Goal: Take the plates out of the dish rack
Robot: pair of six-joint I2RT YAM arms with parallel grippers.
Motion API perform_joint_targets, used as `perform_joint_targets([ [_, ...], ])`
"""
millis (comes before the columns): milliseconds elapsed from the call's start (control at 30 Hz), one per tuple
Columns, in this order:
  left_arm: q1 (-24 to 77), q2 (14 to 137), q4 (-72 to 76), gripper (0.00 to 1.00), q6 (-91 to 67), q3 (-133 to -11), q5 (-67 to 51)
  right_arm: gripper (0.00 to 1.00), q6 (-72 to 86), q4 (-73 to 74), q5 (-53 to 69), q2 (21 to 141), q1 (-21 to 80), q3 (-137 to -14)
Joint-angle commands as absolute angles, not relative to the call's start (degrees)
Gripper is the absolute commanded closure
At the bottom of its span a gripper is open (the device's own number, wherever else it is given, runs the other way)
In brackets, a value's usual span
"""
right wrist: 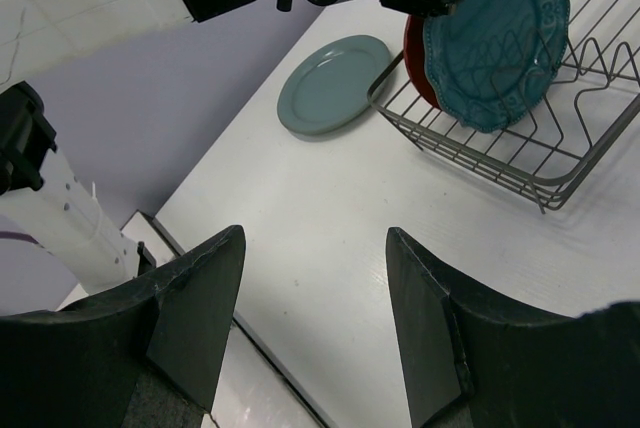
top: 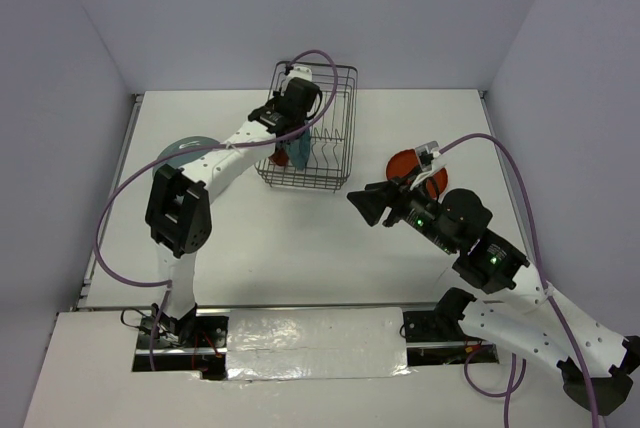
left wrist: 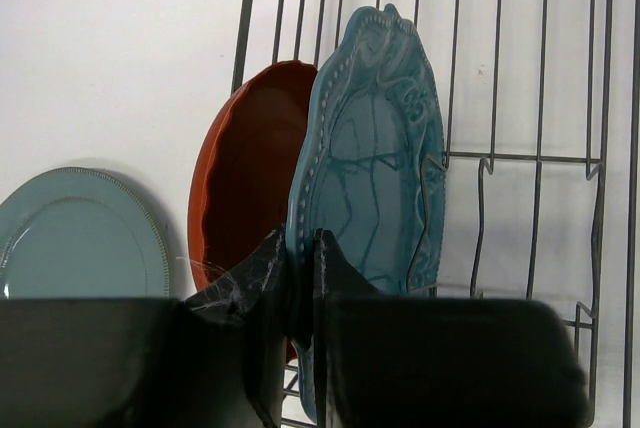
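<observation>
Left gripper (left wrist: 300,253): jaws closed on the rim of the teal-blue scalloped plate (left wrist: 370,158), which stands on edge in the dish rack (top: 330,176). An orange-red plate (left wrist: 250,168) stands just behind it, close enough that contact cannot be ruled out.

Right gripper (right wrist: 315,318): jaws apart, nothing held, hovering over the table well apart from the rack.

The grey-teal plate (left wrist: 75,238) lies flat left of the rack, and a second orange-red plate (top: 405,163) lies flat by the right arm.

Step judged in hand: lifting out the scalloped plate. Draw it straight up along the prongs and keep it upright, so the scalloped edge neither snags a wire nor drags its neighbour. The rim grip is thin and may pivot, so move slowly.
</observation>
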State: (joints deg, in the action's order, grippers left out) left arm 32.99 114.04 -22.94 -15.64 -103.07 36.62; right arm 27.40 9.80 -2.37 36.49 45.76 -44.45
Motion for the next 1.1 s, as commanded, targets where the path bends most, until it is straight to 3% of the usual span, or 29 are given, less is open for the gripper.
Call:
perform_joint_targets([
  [0, 33.4, 110.22, -20.65, 1.0, -16.26, -107.66, 37.88, 0.34, 26.89, 7.65, -2.64, 35.68, 45.88, -45.09],
  [1067, 33.4, 98.71, -19.68, 1.0, -16.96, -109.25, 38.76, 0.34, 26.98, 7.91, -2.11, 35.42, 45.97, -45.18],
])
